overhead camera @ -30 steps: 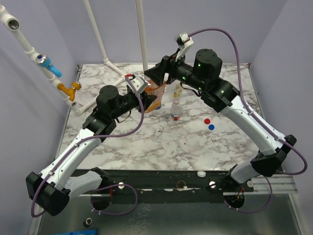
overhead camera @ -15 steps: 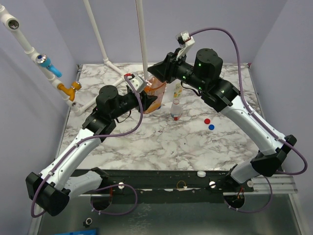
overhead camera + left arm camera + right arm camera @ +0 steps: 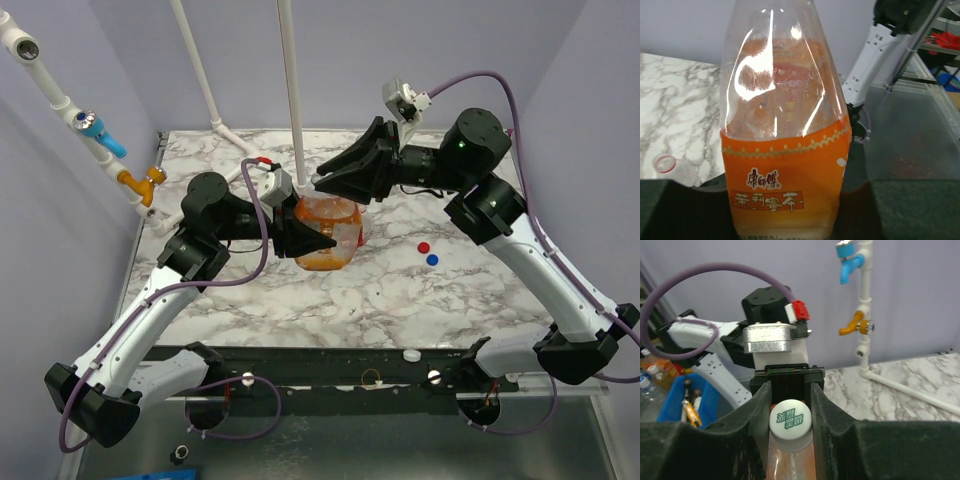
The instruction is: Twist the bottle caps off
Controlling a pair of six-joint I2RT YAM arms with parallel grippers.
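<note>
Unscrewing is in hand: left claw [image 3: 306, 240] clamps the orange-labelled bottle [image 3: 785, 175], right claw [image 3: 332, 184] from three o'clock pinches its white cap [image 3: 790, 422], which next likely needs a steady twist.

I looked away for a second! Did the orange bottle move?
Yes. In the top view the orange bottle has come toward the near edge of the table and looks bigger, likely lifted, while the loose red cap stays put.

The left claw [image 3: 796, 212] grips an orange-labelled bottle [image 3: 785, 155].
</note>
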